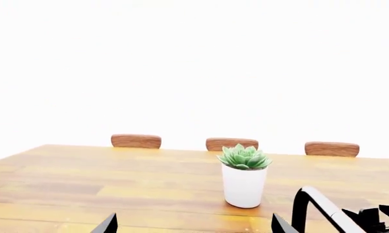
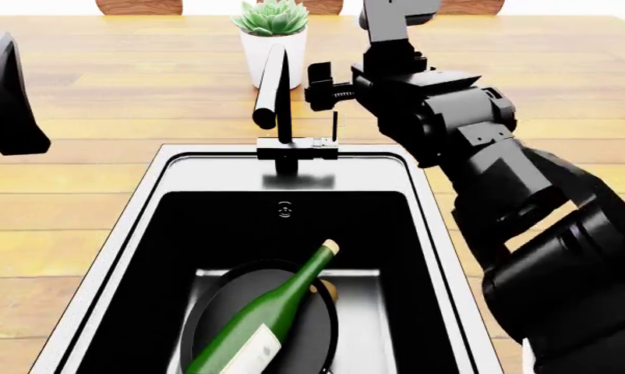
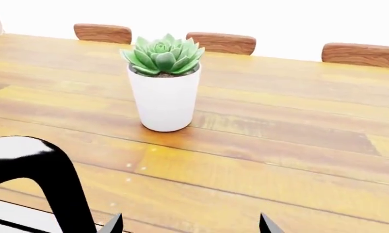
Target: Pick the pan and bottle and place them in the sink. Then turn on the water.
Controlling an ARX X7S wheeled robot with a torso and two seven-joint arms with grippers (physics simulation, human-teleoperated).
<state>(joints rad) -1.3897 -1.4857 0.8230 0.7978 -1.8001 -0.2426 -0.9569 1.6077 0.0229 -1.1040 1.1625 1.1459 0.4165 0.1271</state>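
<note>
**Pan and bottle in the basin, right arm up at the faucet**

From the head camera I see the sink [image 2: 135, 204] with both items already inside. The frying pan [image 2: 210, 302] lies flat on the basin floor, and the wine bottle [image 2: 269, 315] rests diagonally across it, cork end pointing toward the faucet and label end toward me. A small brown ball [image 2: 330, 291] sits just beside the bottle's neck, at the pan's rim.

My right arm reaches forward over the sink's far right corner. The right gripper [image 3: 189, 224] shows in its own wrist camera only as two dark fingertips [image 3: 112, 224], set apart with bare wood between them, so I read it as released and holding nothing. Ahead of those fingertips stands the white plant pot [image 3: 164, 99] with its succulent, well apart from them. The faucet [image 2: 279, 117] rises just to one side of the fingers, its black tube curving past the edge of that wrist view. In the head view the thin lever [image 2: 336, 125] stands upright near the wrist, but I cannot tell whether anything touches it. No water shows at the spout.

The left gripper [image 1: 193, 224] hangs away from the sink; its tips are also spread, nothing between them. Beyond them are the wooden table [image 1: 84, 184], the pot, and three chair backs [image 1: 136, 141].
</note>
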